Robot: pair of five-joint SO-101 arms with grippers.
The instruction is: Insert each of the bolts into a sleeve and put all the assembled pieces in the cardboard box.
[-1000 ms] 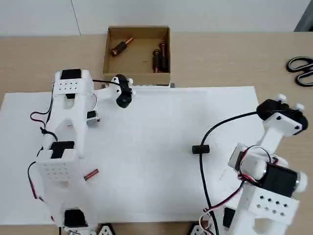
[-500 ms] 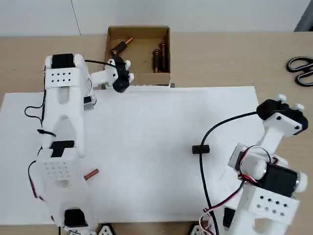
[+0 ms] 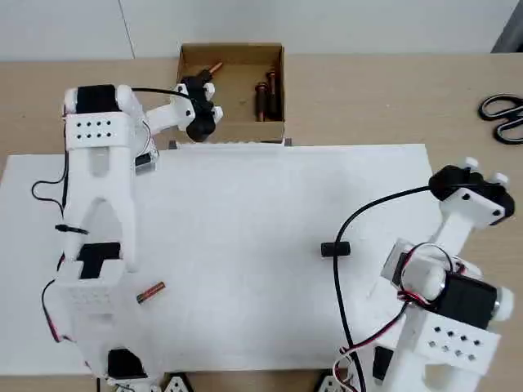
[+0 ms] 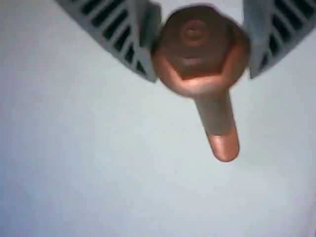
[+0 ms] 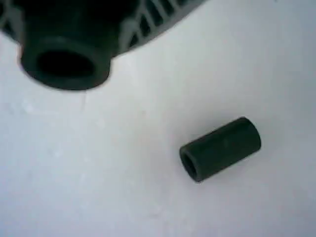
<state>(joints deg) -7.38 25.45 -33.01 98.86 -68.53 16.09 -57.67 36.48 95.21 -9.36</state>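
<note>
Left gripper (image 4: 200,29): fingers pressed on the hex head of a copper bolt (image 4: 197,64), one on each side. The shank hangs free past the fingertips over a pale surface.

Left arm (image 3: 98,188): runs along the left edge of the white sheet (image 3: 245,212). Its end sits over the near left corner of the cardboard box (image 3: 231,49).

Box: on the tabletop (image 3: 368,98) at the far edge. Its near wall lies along the sheet's far edge. Inside are assembled pieces (image 3: 264,94) by the right wall and one more (image 3: 214,69) at the far left.

Right gripper (image 5: 74,24): pinches a held sleeve (image 5: 65,61), bore open toward the camera.

Right arm (image 3: 470,204): stands at the sheet's right edge, near corner side.

Loose sleeve (image 5: 219,148): lies on its side on the sheet, near the held one but apart from it. In the high view it sits right of the sheet's centre (image 3: 335,249), with the arm's black cable (image 3: 359,214) crossing it.

Loose bolt (image 3: 151,291): flat on the sheet toward the near left corner, just beside the left arm.

Room: a broad stretch of sheet separates the loose sleeve from the left arm and the box.

Scissors (image 3: 502,114): on the tabletop at the right edge, well apart from the sheet
</note>
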